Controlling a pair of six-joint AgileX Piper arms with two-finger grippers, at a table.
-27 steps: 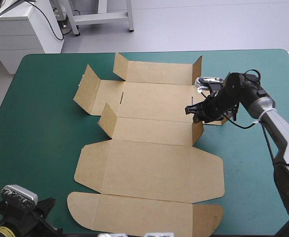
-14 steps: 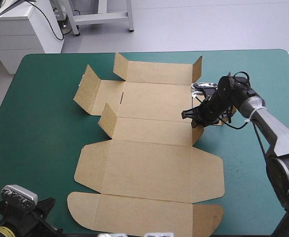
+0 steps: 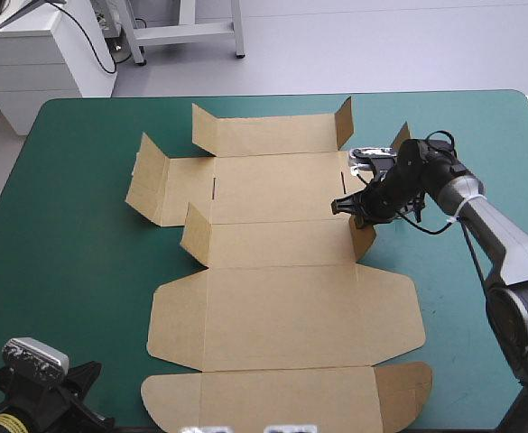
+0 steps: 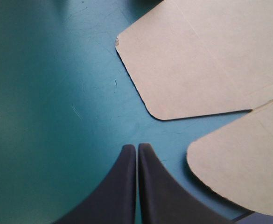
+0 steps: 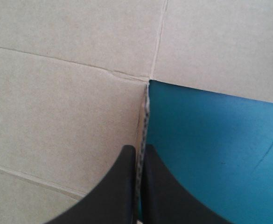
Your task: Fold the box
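The box (image 3: 282, 298) lies spread on the counter (image 3: 83, 271): light, stiff board, probably best held by a flap's edge. The right pincer (image 3: 357, 210) pinches one raised flap (image 3: 365, 240); the left pincer (image 4: 136, 147), beside the box, is pressed together.

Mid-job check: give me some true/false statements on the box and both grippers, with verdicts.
1. The right gripper is shut on a raised flap edge of the box. True.
2. The left gripper holds a rounded flap. False: it is shut on nothing, over the bare teal-green cover beside the box.
3. The box is a finished tray. False: it lies mostly flat, with only some flaps raised.
4. The right gripper works at the box's right side. True.
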